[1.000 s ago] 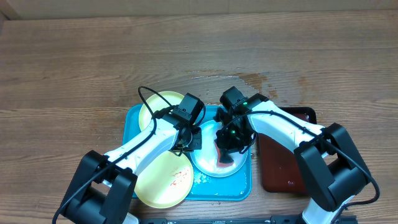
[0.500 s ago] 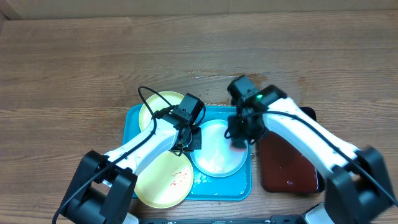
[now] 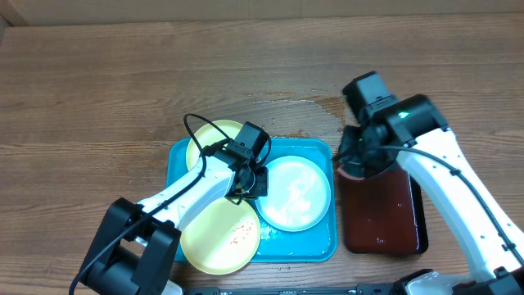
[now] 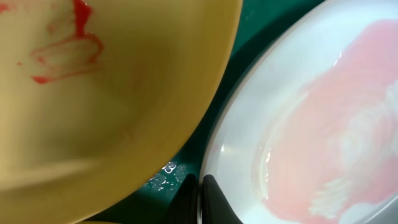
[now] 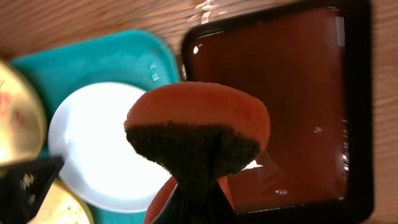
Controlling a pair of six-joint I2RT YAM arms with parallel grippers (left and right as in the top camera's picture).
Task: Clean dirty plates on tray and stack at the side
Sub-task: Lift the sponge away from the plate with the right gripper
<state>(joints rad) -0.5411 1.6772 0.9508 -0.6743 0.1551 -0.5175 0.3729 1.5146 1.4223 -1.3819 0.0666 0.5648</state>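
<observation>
Dirty plates (image 3: 221, 239): three round plastic plates lying flat on the turquoise tray (image 3: 176, 160), near the front of the bench (image 3: 98, 74). Two are yellow-green and sit at the tray's left: the rear plate (image 3: 211, 138) overlaps the back rim, and the front plate, marked with red smears, overhangs the front rim. The mint-blue plate (image 3: 299, 197) fills the right half and carries a thin pink watery film.

The left hand (image 4: 199, 198) is closed at the mint-blue plate's left rim, apparently pinching it, just beside the front plate. The right hand (image 5: 198, 198) is clamped on an orange sponge (image 5: 199, 115) with a dark scouring face. It holds the sponge above the dark red-brown tray (image 3: 385, 225) to the right, clear of the plates.

Handling, as judged: the plates look light, stiff and shallow. They are unlikely to break but will be slick where wet. A shallow pinch may slip or tip the plate, so the raised rim should be gripped deep and lifted level. The overhanging front plate offers the freest edge.
</observation>
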